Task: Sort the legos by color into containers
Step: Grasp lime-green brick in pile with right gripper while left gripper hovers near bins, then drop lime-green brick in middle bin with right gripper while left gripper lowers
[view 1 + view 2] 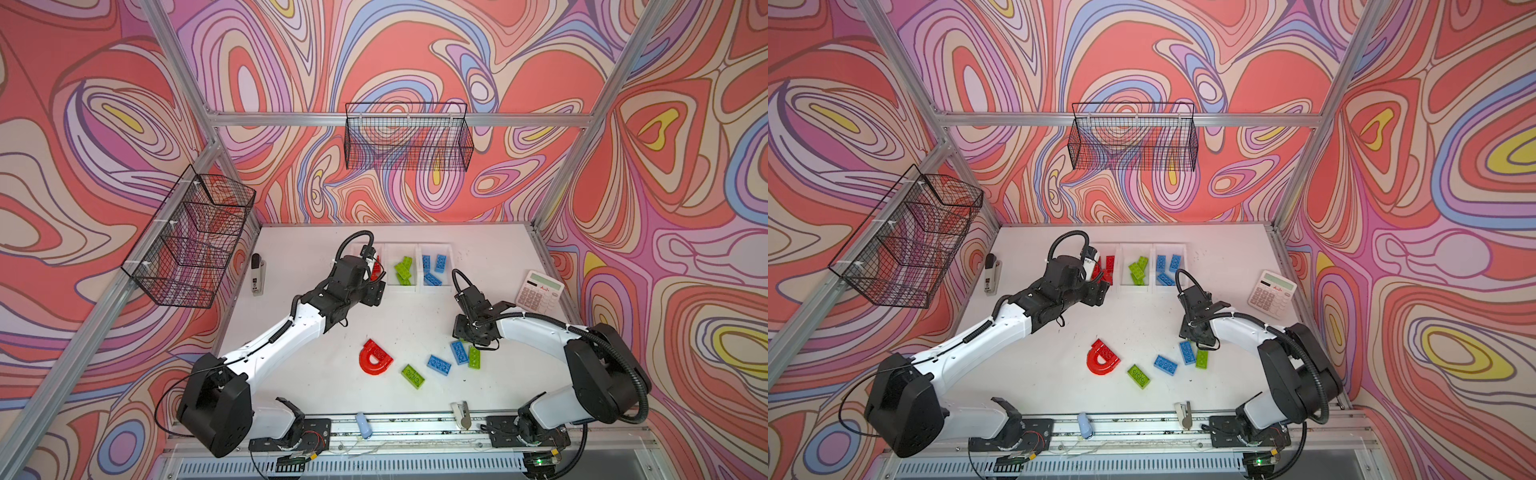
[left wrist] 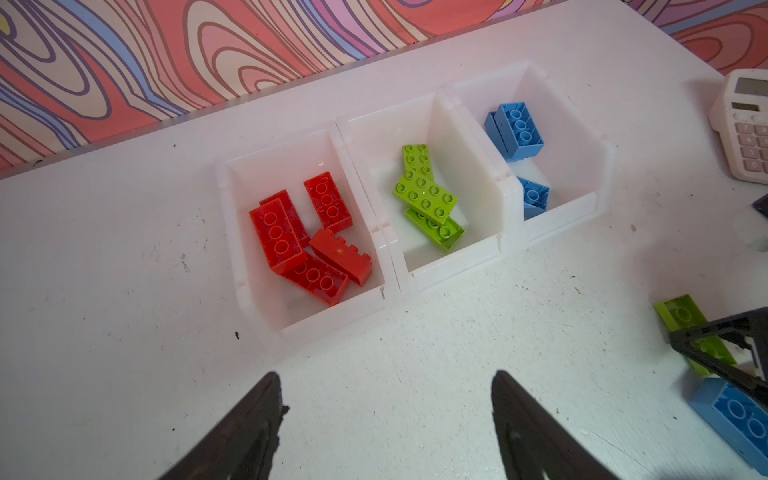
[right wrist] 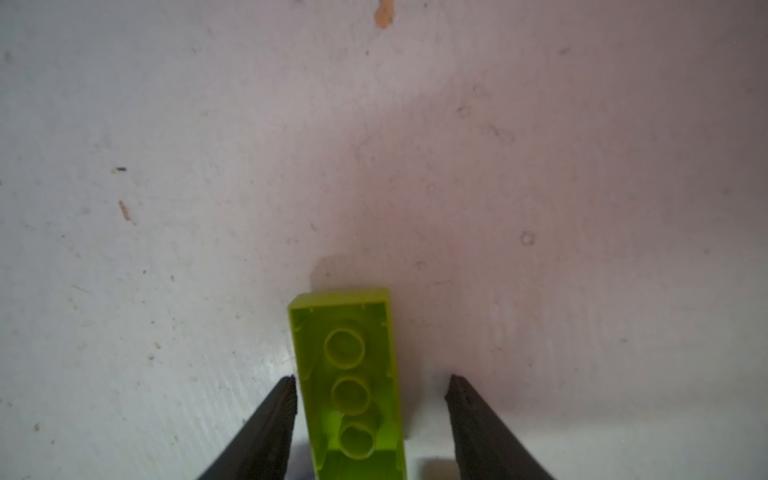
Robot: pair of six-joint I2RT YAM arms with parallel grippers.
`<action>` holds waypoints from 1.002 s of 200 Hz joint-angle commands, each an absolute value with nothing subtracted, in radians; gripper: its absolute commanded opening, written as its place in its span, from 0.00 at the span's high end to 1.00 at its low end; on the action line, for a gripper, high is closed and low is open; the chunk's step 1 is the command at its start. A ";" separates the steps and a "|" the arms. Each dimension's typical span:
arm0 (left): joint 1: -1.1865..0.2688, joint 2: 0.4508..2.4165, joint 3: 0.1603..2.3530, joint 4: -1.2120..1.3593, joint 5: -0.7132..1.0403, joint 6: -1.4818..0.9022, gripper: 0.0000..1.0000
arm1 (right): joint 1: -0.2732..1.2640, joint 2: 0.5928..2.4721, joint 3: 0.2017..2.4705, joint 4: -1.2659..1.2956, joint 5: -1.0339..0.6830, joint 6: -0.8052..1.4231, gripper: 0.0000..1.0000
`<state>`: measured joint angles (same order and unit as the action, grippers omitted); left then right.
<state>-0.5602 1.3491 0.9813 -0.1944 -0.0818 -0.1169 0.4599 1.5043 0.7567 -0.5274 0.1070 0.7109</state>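
Note:
Three joined white containers (image 2: 232, 232) stand at the back of the table, holding red legos (image 2: 276, 237), green legos (image 2: 424, 191) and blue legos (image 2: 519, 129), one colour each. My left gripper (image 2: 384, 376) hovers open and empty over the table just in front of the red bin. My right gripper (image 3: 371, 378) is open and straddles a green brick (image 3: 345, 357) lying studs-down; one finger is against it, the other stands apart. In both top views a blue brick (image 1: 459, 352) lies beside it. A second blue brick (image 1: 439, 365), a green brick (image 1: 413, 376) and the red arch (image 1: 365, 368) lie loose.
A white calculator (image 1: 540, 291) sits at the right edge and a stapler (image 1: 257, 274) at the left. Black mesh baskets hang on the back wall (image 1: 409, 137) and the left wall (image 1: 191, 237). Two small items (image 1: 363, 424) (image 1: 461, 413) lie by the front rail.

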 commanded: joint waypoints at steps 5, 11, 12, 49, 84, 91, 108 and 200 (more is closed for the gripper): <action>-0.555 1.312 0.952 -0.250 -0.105 -0.120 0.19 | 0.465 1.530 0.753 -0.495 0.103 0.710 0.45; -0.555 1.307 0.950 -0.253 -0.106 -0.122 0.19 | 0.464 1.531 0.753 -0.491 0.101 0.708 0.48; -0.555 1.306 0.949 -0.254 -0.106 -0.122 0.19 | 0.465 1.532 0.753 -0.491 0.101 0.707 0.48; -0.555 1.295 0.932 -0.248 -0.097 -0.148 0.19 | 0.465 1.521 0.793 -0.499 0.095 0.701 0.64; -0.555 1.281 0.917 -0.255 -0.092 -0.168 0.20 | 0.465 1.498 0.913 -0.567 0.125 0.647 0.71; -0.555 1.273 0.909 -0.256 -0.093 -0.175 0.20 | 0.465 1.498 0.939 -0.578 0.126 0.637 0.72; -0.555 1.246 0.888 -0.256 -0.092 -0.195 0.21 | 0.469 1.508 1.006 -0.586 0.123 0.612 0.72; -0.561 0.981 0.666 -0.376 -0.088 -0.490 0.21 | 0.508 1.929 1.581 -0.556 0.051 0.445 0.68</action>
<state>-0.5602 1.0454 0.7284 -0.3145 -0.0864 -0.3450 0.4995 1.8225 1.4708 -0.5503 0.0837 0.5114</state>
